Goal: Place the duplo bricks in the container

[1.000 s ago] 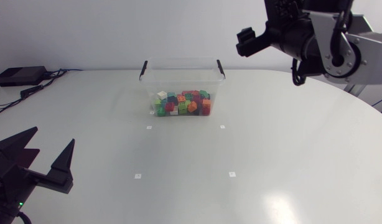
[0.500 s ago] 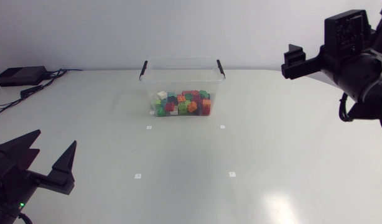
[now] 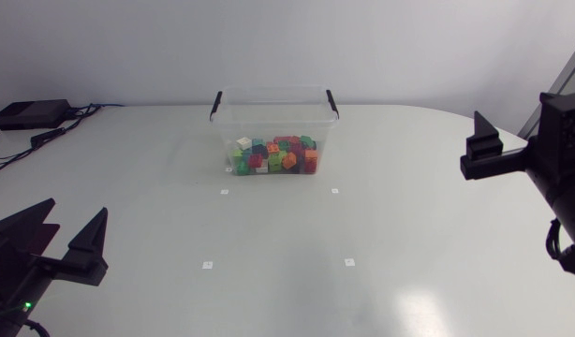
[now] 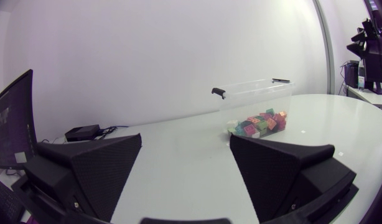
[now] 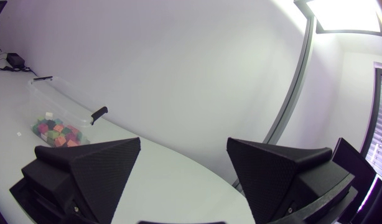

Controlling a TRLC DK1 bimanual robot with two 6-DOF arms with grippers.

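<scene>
A clear container [image 3: 273,122] with two black handle clips stands at the far middle of a white worktop [image 3: 409,243]. A heap of coloured bricks [image 3: 273,156] in red, green, orange, blue and white lies on its floor. Four small white marks [image 3: 224,191] form a rectangle on the worktop just in front of it. The left gripper [image 3: 79,208] sits at the near left corner, well apart from the container, its fingers spread wide and empty. The right gripper [image 5: 183,146] is at the right edge, also well away, fingers wide apart and empty.
</scene>
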